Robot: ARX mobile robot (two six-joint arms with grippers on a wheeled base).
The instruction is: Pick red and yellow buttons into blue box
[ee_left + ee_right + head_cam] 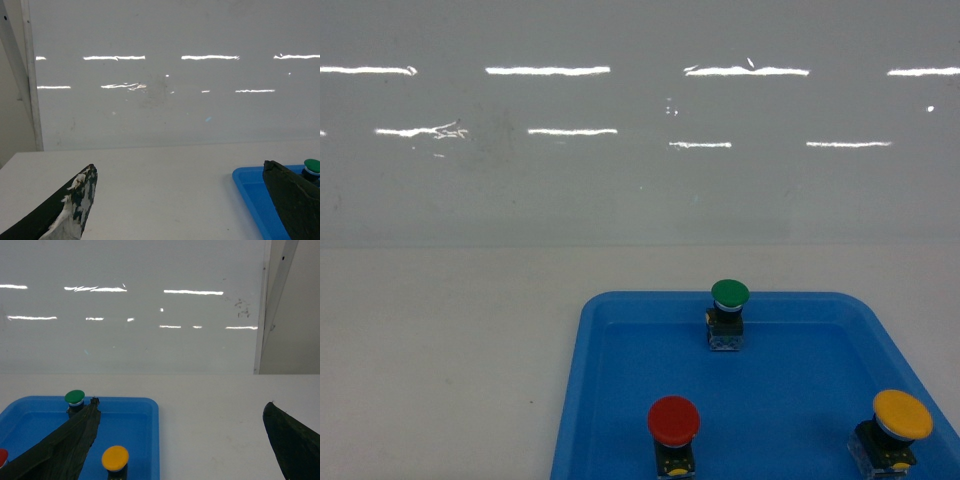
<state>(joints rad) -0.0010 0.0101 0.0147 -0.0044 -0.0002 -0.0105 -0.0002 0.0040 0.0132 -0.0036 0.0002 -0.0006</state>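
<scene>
a shallow blue tray with rounded corners sits on the white counter, in front of a glossy white wall. three push-buttons stand upright in it, well apart from one another. the red button stands near the tray's front left, the yellow button near the front right, and a green button near the back rim. the blue box is this tray, and it appears in every view.

the left hand hangs over bare counter just left of the tray, its two fingers spread wide, nothing between them. the right hand is likewise spread wide and holds nothing; its left finger lies over the tray beside the green button, and its other finger is over bare counter right of the tray. the yellow button sits between them.
</scene>
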